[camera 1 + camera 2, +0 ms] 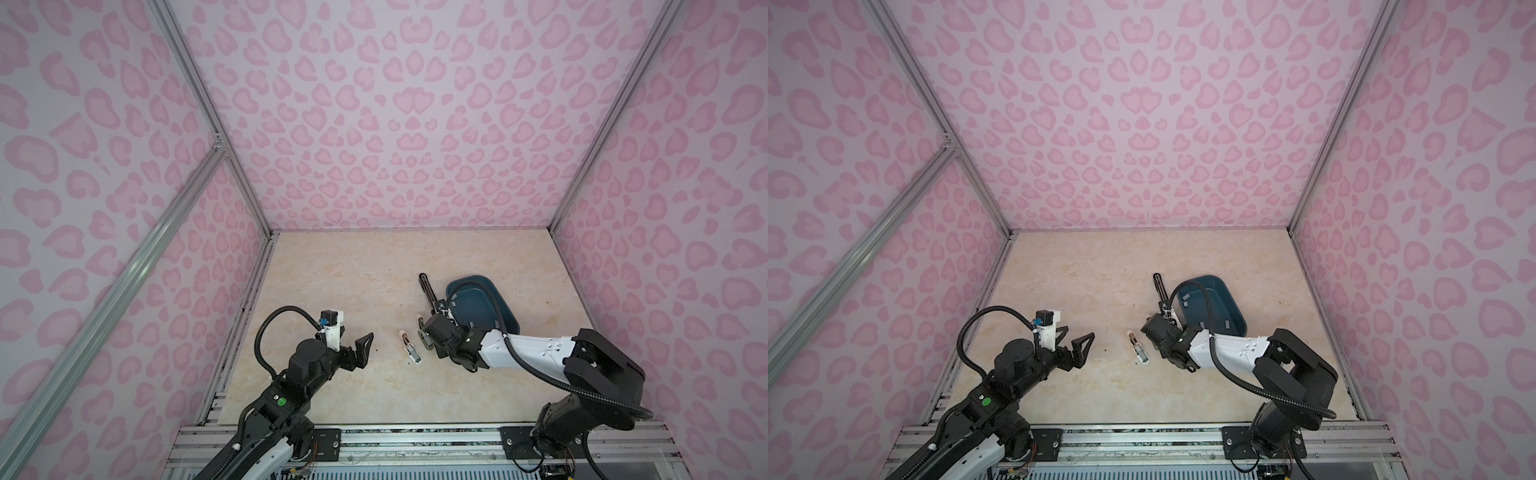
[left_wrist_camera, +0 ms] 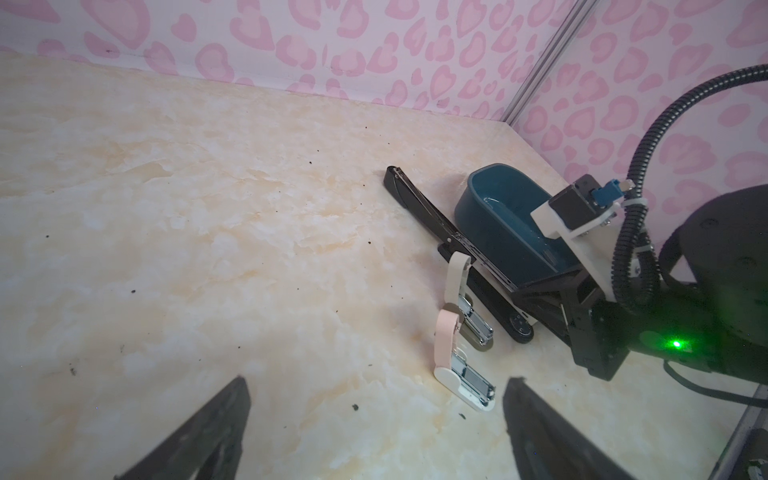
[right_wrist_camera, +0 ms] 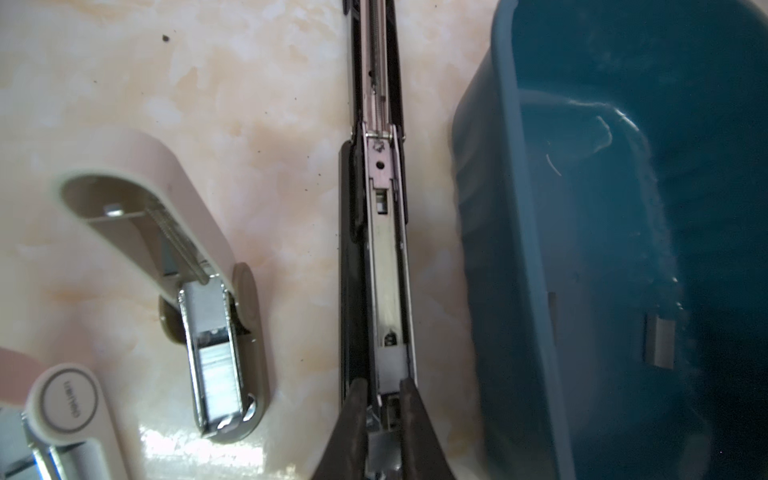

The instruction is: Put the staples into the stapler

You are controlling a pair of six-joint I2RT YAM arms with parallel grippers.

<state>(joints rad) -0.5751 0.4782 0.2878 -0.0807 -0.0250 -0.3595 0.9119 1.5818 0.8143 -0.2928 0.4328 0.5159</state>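
Inside a booth walled with pink blotch-patterned panels (image 1: 415,104), the left gripper (image 1: 355,336) hangs over the cream marble-patterned tabletop (image 1: 353,270). Its two black fingers (image 2: 216,424) are spread wide with nothing between them. To its right lies a small pink-and-white plastic stapler (image 1: 410,348), flipped open with its silver magazine bared. In the right wrist view, a round badge (image 3: 68,401) on its white end carries small writing that appears to read "deli". Just beside it sits a small beige plastic stapler (image 3: 195,232), likewise open, its cover tilted up off the metal channel. Next comes a long black metal stapler (image 1: 426,289), opened out flat on the table and lying close alongside a dark teal plastic bin (image 2: 490,228). The right gripper (image 3: 383,386) sits low over the near end of that stapler's silver rail, its jaws drawn close together on either side of the rail. A small light-grey metal piece shows between them, but whether they pinch it cannot be told. The staples (image 3: 658,340), short flat light-grey metal strips, lie on the floor of the bin. Several show in both top views, apart from one another.
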